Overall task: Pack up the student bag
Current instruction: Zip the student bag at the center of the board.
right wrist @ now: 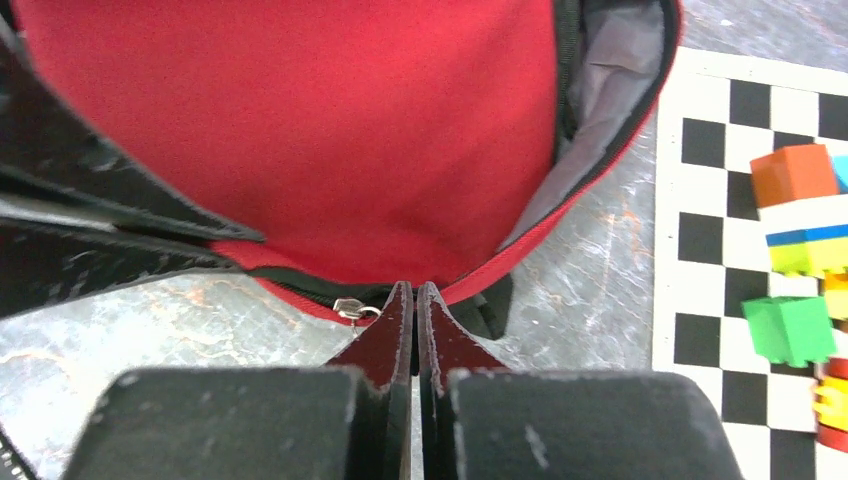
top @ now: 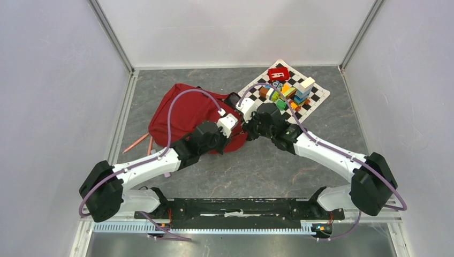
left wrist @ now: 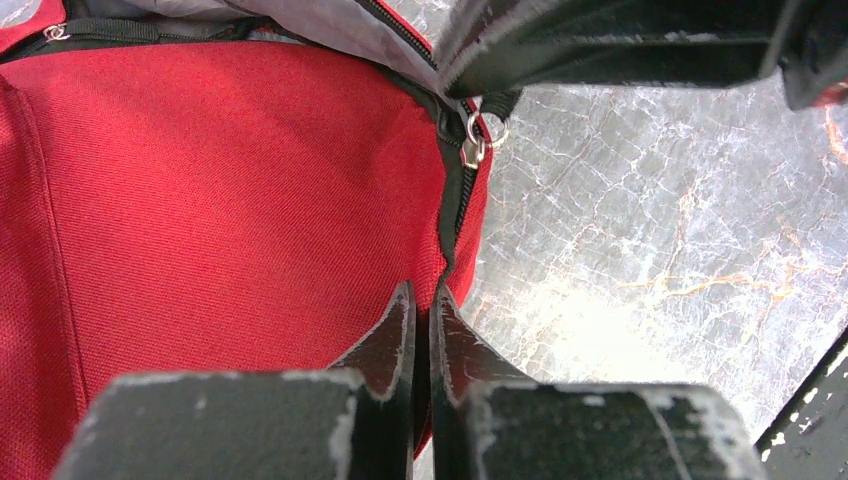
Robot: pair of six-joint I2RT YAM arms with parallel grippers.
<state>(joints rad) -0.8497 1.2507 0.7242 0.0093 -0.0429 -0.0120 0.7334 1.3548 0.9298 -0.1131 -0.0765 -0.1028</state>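
**Two arms close on a slack bag's open mouth**

From the near edge of the grey marbled bench (top: 267, 171), the left arm (top: 144, 166) and right arm (top: 332, 152) reach the dark-red fabric backpack (top: 184, 112), slumped left of centre toward the far edge. Both sets of jaws are pressed together at its zippered rim; whether cloth is caught cannot be told. It looks limp and light, so the rim or a strap seems the best hold. Beyond, coloured toy blocks (top: 292, 91) crowd a checkered mat (top: 318, 96) in the far right corner, and white walls (top: 225, 27) close in.
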